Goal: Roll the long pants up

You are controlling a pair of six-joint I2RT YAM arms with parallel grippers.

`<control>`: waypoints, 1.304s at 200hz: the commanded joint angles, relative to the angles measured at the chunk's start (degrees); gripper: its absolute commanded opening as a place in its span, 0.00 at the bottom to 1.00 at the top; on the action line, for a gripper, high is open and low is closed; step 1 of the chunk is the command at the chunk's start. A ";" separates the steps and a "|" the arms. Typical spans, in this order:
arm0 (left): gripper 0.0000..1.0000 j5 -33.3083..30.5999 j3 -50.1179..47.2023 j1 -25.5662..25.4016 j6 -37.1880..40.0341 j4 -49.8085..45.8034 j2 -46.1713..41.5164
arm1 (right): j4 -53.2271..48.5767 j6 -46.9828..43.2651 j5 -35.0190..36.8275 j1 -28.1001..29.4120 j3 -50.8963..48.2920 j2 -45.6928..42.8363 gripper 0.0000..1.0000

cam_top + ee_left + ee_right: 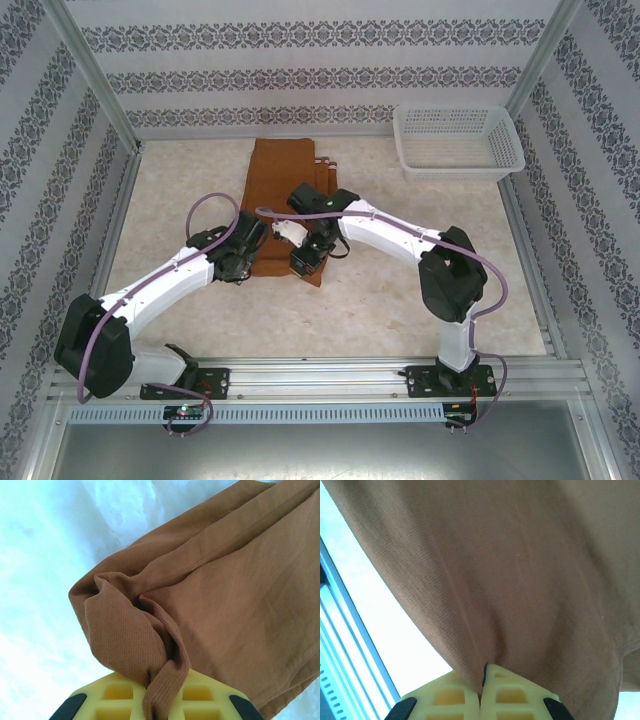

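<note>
The long pants [283, 170] lie folded as a rust-brown strip on the table, running from the back wall toward the middle. Both grippers meet at the strip's near end. My left gripper [247, 252] is at its near left corner. In the left wrist view its yellow fingers [120, 695] are shut on a bunched fold of the pants [225, 595], pulled up between them. My right gripper [305, 262] is at the near right corner. The right gripper [482, 672] is shut on a pinch of the pants [510, 570], which hang spread in front of it.
A white mesh basket [462, 167] stands at the back right corner. Patterned walls and metal posts [95, 75] close in the table on three sides. A metal rail [350, 645] runs along the left of the right wrist view.
</note>
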 commanded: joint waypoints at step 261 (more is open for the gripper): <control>0.12 -2.17 -1.97 4.97 4.98 -2.03 0.83 | 14.63 -5.74 38.47 19.28 -9.80 -1.71 0.68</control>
